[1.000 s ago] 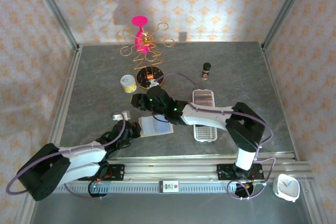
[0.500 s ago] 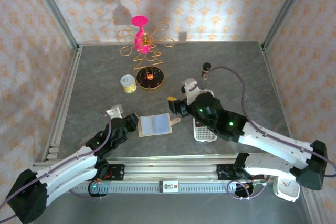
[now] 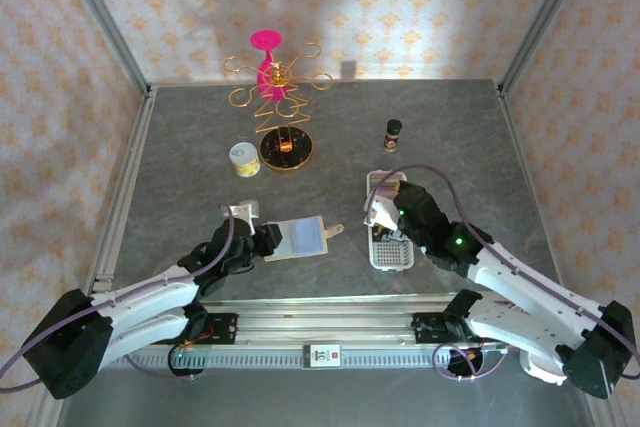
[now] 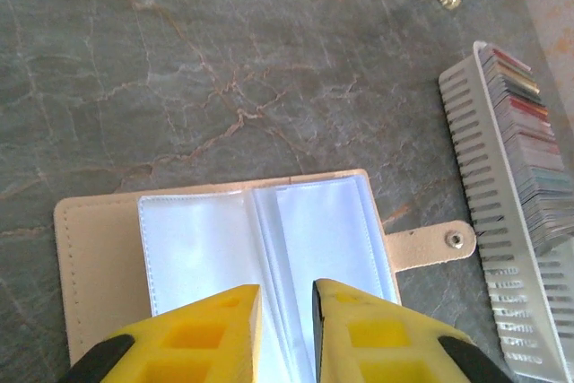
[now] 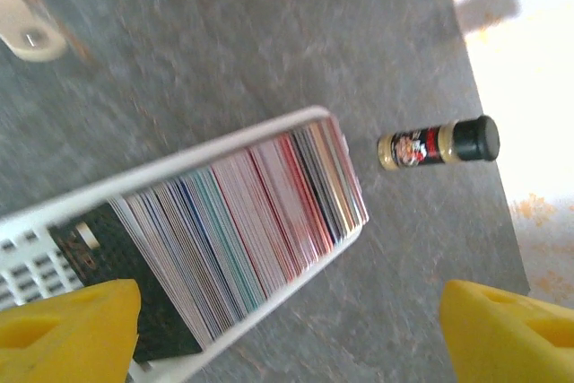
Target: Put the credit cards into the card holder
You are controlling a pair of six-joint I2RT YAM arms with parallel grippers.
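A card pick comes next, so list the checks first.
1. Beige folding card holder open, clear sleeves up: ok.
2. Right gripper open, empty: ok.
3. Right gripper above the thin coloured plastic cards in the long white slotted tray: ok.
4. Left gripper, jaws nearly closed over the sleeves, gripping one: cannot tell.
5. Small dark-capped spice bottle apart from tray: ok.
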